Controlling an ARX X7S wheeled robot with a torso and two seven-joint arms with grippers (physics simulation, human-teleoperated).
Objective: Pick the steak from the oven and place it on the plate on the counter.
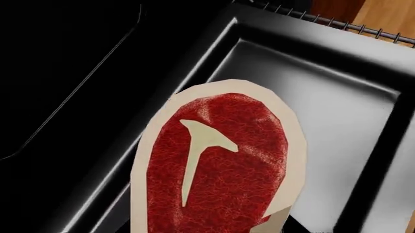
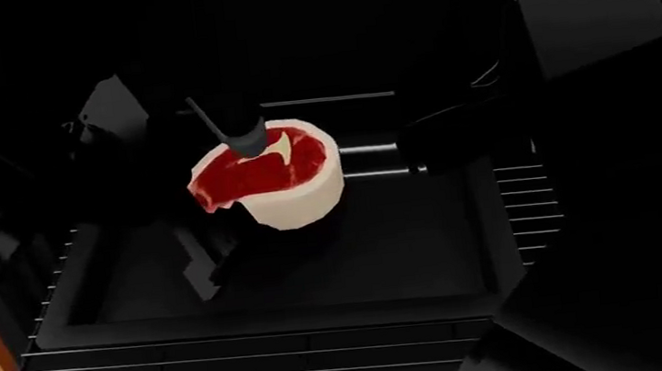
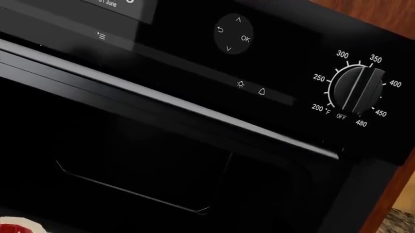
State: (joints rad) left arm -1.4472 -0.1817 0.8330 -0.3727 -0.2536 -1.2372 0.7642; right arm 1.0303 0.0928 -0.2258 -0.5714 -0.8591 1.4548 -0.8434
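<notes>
Apparently the left gripper's (image 2: pixel 257 156) dark fingers were clamped on the steak (image 2: pixel 271 175), seemingly raised and tilted above the shallow black tray (image 2: pixel 437 257); the pick seemed underway, with withdrawal from the oven (image 3: pixel 194 160) required next. Marbled red, cream-sided, rounded. The right gripper's fingers went unseen.
</notes>
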